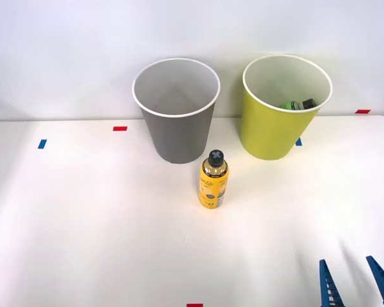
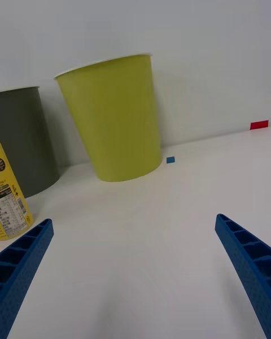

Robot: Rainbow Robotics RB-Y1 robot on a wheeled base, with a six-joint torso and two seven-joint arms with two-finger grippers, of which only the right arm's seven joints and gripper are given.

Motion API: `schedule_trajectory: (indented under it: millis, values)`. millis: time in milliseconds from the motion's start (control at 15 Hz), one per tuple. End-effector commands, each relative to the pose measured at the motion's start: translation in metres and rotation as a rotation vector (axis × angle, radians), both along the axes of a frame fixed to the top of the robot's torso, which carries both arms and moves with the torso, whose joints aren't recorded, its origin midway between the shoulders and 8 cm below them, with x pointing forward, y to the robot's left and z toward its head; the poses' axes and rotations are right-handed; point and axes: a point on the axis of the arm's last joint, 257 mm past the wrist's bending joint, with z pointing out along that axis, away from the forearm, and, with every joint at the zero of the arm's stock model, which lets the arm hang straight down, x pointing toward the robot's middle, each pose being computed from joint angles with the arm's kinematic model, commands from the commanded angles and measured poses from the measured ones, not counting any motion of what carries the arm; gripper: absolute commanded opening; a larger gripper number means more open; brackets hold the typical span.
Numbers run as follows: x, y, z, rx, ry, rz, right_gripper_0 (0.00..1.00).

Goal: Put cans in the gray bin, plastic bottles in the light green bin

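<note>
A small plastic bottle (image 1: 213, 181) with a yellow label, golden shoulder and black cap stands upright on the white table, just in front of the gray bin (image 1: 176, 110). To the right of that bin stands the light green bin (image 1: 281, 109), and a green bottle with a dark cap (image 1: 298, 104) lies inside it. My right gripper (image 1: 356, 283) hovers open at the table's near right corner, well apart from the bottle. In the right wrist view the light green bin (image 2: 116, 124) is ahead, the gray bin (image 2: 25, 138) and the yellow bottle's label (image 2: 10, 203) at the edge, and the gripper (image 2: 135, 265) holds nothing.
Small red tape marks (image 1: 119, 128) and blue tape marks (image 1: 42, 144) dot the white table (image 1: 89, 224). A white wall rises right behind the bins. Bare tabletop lies between my gripper and the bottle.
</note>
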Motion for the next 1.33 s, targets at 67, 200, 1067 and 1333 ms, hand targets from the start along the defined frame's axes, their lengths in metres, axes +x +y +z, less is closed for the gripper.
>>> schedule_trajectory:
  millis: [67, 200, 1067, 1333]
  values:
    - [0.0000, 0.0000, 0.0000, 0.000, 0.000, 0.000, 1.00]
    - [0.0000, 0.0000, 0.0000, 0.000, 0.000, 0.000, 1.00]
    - [0.0000, 0.0000, 0.0000, 0.000, 0.000, 0.000, 1.00]
    - [0.0000, 0.0000, 0.0000, 0.000, 0.000, 0.000, 1.00]
